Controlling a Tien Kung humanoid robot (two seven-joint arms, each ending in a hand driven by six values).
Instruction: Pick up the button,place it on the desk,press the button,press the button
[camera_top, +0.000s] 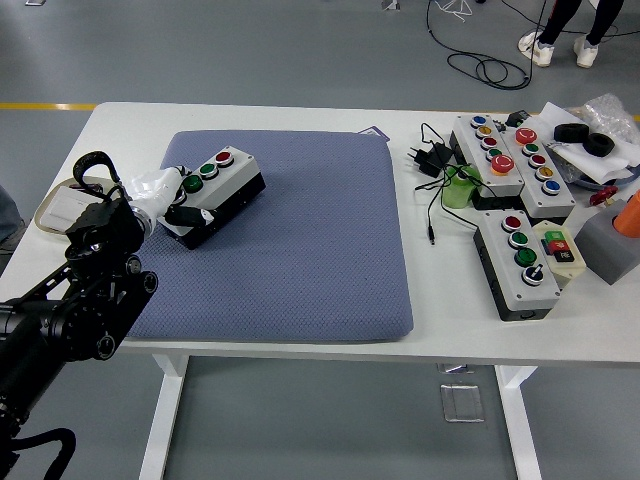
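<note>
Item one, as I read it from my console: the left hand (165, 200) has its fingers (185, 213) closed on the near-left end of the button box (215, 183), a grey three-button unit being lifted just above the upper left of the blue pad (300, 240), apparently tilted with its far end towards the pad's middle; I judge the grip is on the end to leave the buttons clear for pressing. Item two: beyond the pad's right edge, on the bare white surface (430, 300), lie several other button boxes (520, 260), untouched; the right hand is out of sight.
</note>
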